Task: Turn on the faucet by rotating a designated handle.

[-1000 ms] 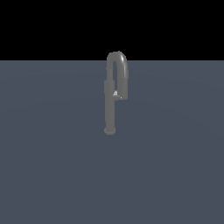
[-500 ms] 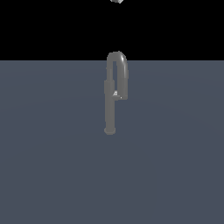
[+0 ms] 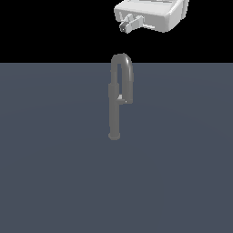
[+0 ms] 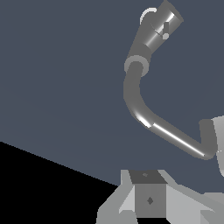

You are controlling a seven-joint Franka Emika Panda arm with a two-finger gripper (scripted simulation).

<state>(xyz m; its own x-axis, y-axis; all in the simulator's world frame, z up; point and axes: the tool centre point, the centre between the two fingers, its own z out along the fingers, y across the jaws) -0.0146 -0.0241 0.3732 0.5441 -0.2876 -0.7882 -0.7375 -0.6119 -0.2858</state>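
Exterior view: the faucet [image 3: 114, 107] stands upright on the slate surface [image 3: 50, 173] just above frame centre, its gooseneck arching to the right. The handle [image 3: 120, 97] is a pale stub at mid-column. At the top edge, right of centre, hangs the white claw [image 3: 129, 23], well clear above the faucet; its fingers look close together, empty. Wrist view: faucet runs from upper right to right edge, handle [image 4: 165, 36] a small pale dot. No lettering anywhere.

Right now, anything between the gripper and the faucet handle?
No separate object shows. The gripper hangs above the faucet, not touching it. The handle sits low on the column under the gooseneck spout, so the spout's arch itself lies between them on a straight descent.
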